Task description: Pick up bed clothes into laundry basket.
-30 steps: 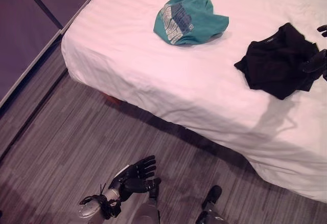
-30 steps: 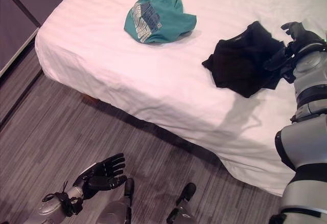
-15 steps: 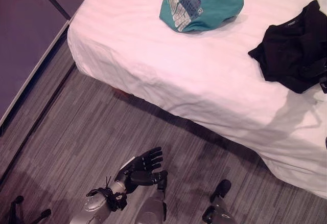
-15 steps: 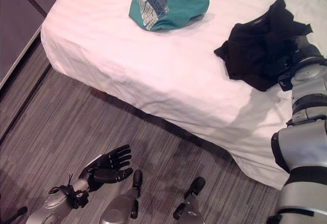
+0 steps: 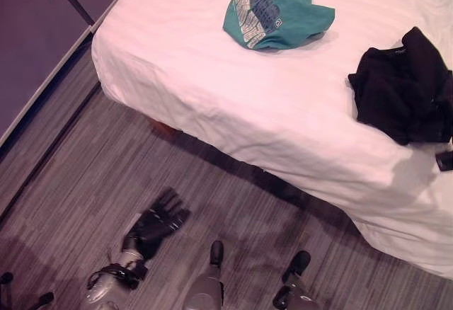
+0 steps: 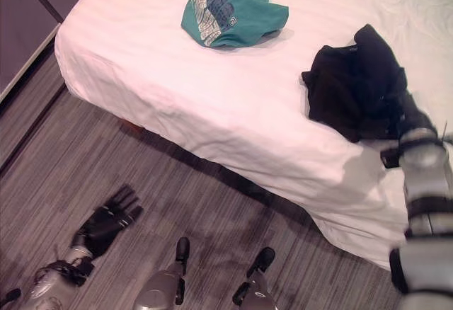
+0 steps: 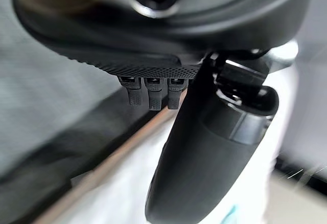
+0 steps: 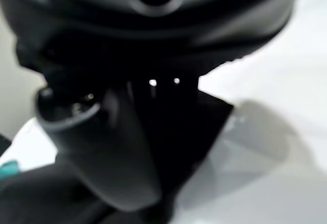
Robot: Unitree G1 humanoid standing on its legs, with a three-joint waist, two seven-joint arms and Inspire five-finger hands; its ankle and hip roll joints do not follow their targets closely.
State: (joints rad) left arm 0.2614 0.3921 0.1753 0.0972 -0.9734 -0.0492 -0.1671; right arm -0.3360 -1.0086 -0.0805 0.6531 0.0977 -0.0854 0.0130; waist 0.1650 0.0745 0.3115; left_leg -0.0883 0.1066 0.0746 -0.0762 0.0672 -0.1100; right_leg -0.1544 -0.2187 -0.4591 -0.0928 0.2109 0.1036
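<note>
Change: my left hand (image 5: 157, 223) has risen a little and moved further left over the floor than a moment ago, and its fingers have gone from a loose curl to flat; my right hand (image 6: 409, 120) has sunk into the black garment's near edge.
Left hand: lower left of the frame, above the grey wood floor (image 5: 85, 175), fingers straight and spread wide, holding nothing.
Right hand: right edge of the frame, at the black garment (image 6: 356, 83); its fingers are closed on the dark cloth, gripping it.
Black garment: crumpled on the bed (image 5: 212, 62), right side, near the bed's front edge.
Teal shirt (image 5: 277, 10): bunched at top centre of the white sheet, well apart from the black garment.
</note>
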